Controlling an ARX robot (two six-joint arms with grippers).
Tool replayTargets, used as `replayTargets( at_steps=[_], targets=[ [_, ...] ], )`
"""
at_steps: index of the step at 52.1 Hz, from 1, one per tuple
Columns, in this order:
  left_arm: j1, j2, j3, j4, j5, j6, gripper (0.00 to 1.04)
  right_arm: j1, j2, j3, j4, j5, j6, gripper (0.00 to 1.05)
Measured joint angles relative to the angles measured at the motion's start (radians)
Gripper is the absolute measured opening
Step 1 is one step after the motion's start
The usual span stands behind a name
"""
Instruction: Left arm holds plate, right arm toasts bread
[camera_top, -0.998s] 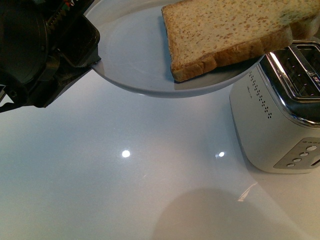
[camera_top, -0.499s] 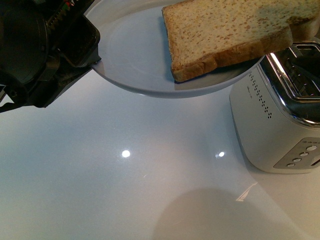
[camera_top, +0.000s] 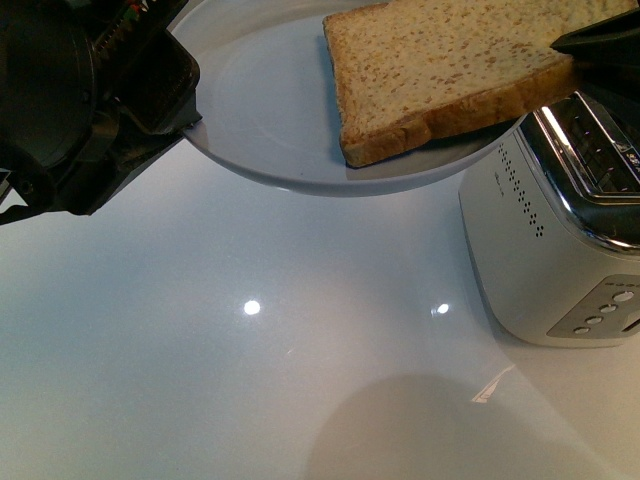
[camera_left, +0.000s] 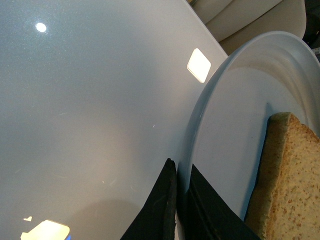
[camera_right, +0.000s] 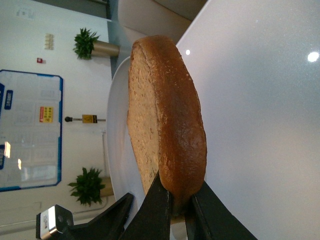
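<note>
Right end effector — closed on the bread's crust edge, over the plate; left end effector — clamped on plate rim.

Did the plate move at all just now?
No. The plate has its rim in the same spot above the toaster as before, and the left gripper is clamped on its edge.

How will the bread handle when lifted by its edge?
Probably light: the bread is a thin, porous slice. Pinched at one crust edge by the right gripper, it may sag or tear. Rough crumb, so hardly slippery.
</note>
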Motion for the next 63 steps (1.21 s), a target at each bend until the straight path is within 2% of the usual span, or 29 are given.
replayTargets(
  at_steps=[14,34,43,48,54,63],
  targets=[
    [0.0,0.0,0.0,0.0,0.001,0.0,0.03,-0.035,-0.071,0.019,-0.065,-0.021,-0.013,0.03],
    [0.0,0.0,0.0,0.0,0.001,-0.002,0.03,-0.189,-0.246,0.218,-0.285,-0.02,-0.196,0.03],
    [0.0,0.0,0.0,0.0,0.001,-0.003,0.03,-0.262,-0.279,0.304,-0.388,0.047,-0.367,0.03],
    [0.0,0.0,0.0,0.0,0.001,-0.003,0.03,-0.27,-0.285,0.335,-0.436,0.157,-0.58,0.03],
    [0.0,0.0,0.0,0.0,0.001,-0.004,0.03,-0.257,-0.267,0.322,-0.411,0.243,-0.725,0.03],
    [0.0,0.0,0.0,0.0,0.001,-0.004,0.03,-0.22,-0.219,0.251,-0.334,0.327,-0.847,0.03]
  ],
)
